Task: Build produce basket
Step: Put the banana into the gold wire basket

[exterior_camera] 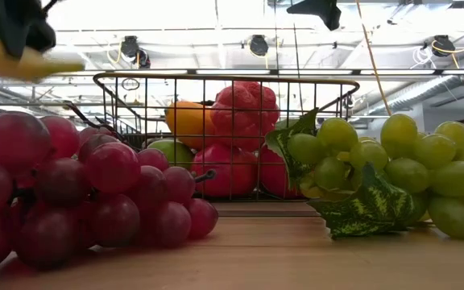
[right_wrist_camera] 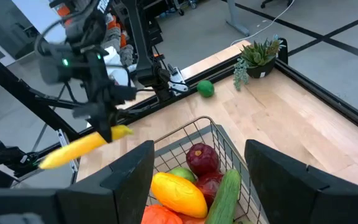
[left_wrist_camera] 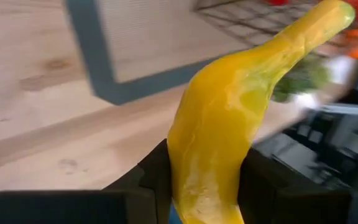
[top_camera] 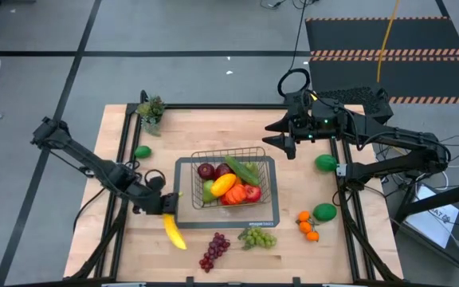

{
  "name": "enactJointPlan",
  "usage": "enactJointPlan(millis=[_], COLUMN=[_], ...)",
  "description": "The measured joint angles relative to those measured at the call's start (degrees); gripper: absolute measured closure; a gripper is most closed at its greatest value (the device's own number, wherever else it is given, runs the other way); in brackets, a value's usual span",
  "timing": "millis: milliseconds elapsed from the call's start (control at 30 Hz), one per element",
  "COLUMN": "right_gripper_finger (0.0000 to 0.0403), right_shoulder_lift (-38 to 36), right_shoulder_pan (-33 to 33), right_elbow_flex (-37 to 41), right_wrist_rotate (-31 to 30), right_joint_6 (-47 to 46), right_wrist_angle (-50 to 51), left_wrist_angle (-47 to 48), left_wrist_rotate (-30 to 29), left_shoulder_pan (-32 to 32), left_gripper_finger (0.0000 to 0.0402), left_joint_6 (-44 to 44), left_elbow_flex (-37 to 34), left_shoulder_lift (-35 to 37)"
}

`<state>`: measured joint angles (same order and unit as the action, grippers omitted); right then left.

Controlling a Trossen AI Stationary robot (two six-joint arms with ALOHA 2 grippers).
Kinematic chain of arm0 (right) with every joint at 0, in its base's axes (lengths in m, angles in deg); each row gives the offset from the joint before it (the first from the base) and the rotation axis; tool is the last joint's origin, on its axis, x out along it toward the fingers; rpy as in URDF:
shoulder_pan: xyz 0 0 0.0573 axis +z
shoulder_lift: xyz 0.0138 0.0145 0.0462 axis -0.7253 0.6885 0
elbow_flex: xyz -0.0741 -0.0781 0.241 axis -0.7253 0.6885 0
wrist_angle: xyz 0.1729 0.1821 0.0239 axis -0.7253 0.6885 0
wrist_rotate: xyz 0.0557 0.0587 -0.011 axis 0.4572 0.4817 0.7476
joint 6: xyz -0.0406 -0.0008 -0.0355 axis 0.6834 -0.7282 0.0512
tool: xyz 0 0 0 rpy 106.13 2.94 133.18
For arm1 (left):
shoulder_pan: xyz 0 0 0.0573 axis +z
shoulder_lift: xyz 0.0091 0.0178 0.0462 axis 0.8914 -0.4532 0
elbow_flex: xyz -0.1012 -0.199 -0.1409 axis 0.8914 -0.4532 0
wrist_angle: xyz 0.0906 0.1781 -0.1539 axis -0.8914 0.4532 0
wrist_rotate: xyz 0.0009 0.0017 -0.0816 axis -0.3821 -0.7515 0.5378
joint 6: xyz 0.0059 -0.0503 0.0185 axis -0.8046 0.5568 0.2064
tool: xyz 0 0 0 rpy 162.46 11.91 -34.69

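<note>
Left wrist view shows the left gripper point(left_wrist_camera: 207, 186) clamped on a yellow banana point(left_wrist_camera: 241, 118), its dark fingers point(left_wrist_camera: 151, 174) pressing both sides of the fruit's lower end while the rest curves up and away past a grey base corner. From above, that gripper point(top_camera: 159, 204) sits just beside the wire basket point(top_camera: 266, 163) at its 9 o'clock side, the banana point(top_camera: 174, 231) hanging toward 6 o'clock over bare wood. The basket stands at the table's centre on its dark grey base point(top_camera: 183, 191) and holds a dark red apple point(top_camera: 205, 170), a cucumber point(top_camera: 242, 171), a yellow-orange fruit point(top_camera: 223, 185), red fruit point(top_camera: 249, 193) and a green pear point(top_camera: 208, 191). At 6 o'clock of the basket lie red grapes point(top_camera: 214, 250) and green grapes point(top_camera: 257, 237); at 4 o'clock, small oranges point(top_camera: 307, 226) and a green ball point(top_camera: 324, 211). Another green ball point(top_camera: 325, 163) lies at 3 o'clock, and a lime point(top_camera: 142, 151) at 10 o'clock near a potted plant point(top_camera: 151, 110). The right gripper point(top_camera: 285, 143) hovers at about 1 o'clock of the basket, fingers point(right_wrist_camera: 126, 174) spread wide and empty.
</note>
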<state>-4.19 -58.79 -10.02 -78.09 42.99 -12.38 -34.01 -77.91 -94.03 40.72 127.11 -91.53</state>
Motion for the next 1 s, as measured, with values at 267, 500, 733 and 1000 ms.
enactJointPlan(millis=[267, 500, 733, 1000], right_gripper_finger=[0.0156, 0.0156, 0.0156, 0.0156], right_shoulder_lift=[0.00, 0.02, 0.02, 0.02], right_shoulder_pan=[0.00, 0.00, 0.00, 0.00], right_elbow_flex=[0.00, 0.00, 0.00, 0.00], right_wrist_rotate=[0.00, -0.07, -0.15, -0.15], right_joint_6=[-0.02, 0.39, 1.29, 0.12], right_wrist_angle=[0.40, 0.41, 0.40, 0.40], left_wrist_angle=[-1.38, -8.53, -29.81, -58.85], left_wrist_rotate=[-11.14, -20.29, -23.32, -22.57], left_shoulder_pan=[0.60, 4.43, 9.94, 14.90], left_gripper_finger=[0.0243, 0.0262, 0.0250, 0.0262], left_joint_6=[-5.40, -18.88, -39.37, -65.82], left_elbow_flex=[5.67, 10.21, 10.63, 10.63], left_shoulder_lift=[5.74, 6.92, 6.88, 6.90])
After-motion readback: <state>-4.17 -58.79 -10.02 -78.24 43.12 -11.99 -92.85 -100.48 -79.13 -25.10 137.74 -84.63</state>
